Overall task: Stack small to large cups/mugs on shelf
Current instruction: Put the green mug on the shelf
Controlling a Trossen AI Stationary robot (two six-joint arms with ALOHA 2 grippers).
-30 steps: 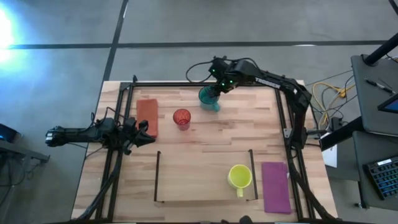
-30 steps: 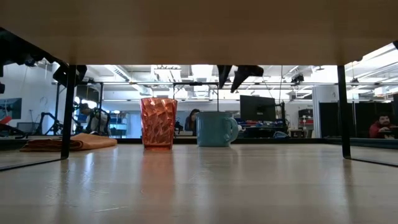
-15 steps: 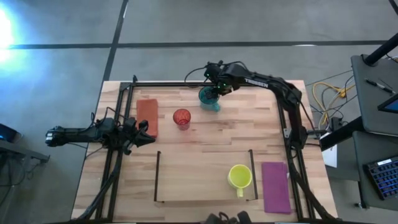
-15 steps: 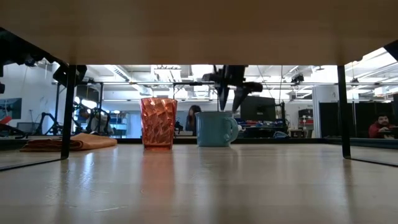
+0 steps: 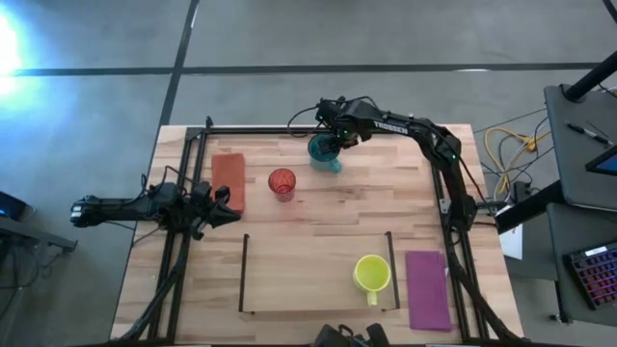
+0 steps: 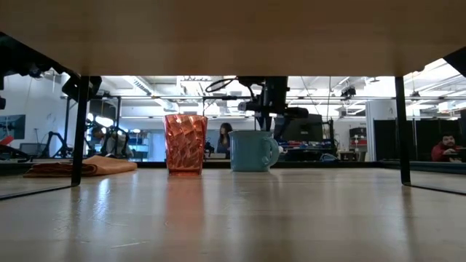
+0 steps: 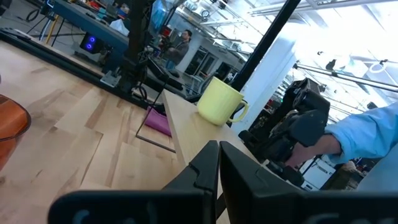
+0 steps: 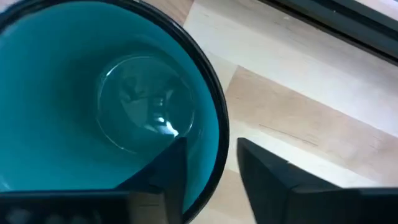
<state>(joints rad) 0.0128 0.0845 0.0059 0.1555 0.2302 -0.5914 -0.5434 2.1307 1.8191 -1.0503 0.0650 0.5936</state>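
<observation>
The teal mug stands upright at the table's far middle; it also shows in the low view and the right wrist view. My right gripper points down over it, open, with one finger inside the rim and one outside, touching nothing that I can see. The red cup stands upright left of the mug. The yellow mug stands at the right end of the thin wire shelf. My left gripper waits shut at the table's left side.
An orange cloth lies at the far left and a purple cloth at the near right. The larger black frame runs along the table's far edge and sides. People show in the room behind, in the low view.
My right gripper has tipped to point straight down. It has come down onto the teal mug's rim. The mug has stayed where it was.
</observation>
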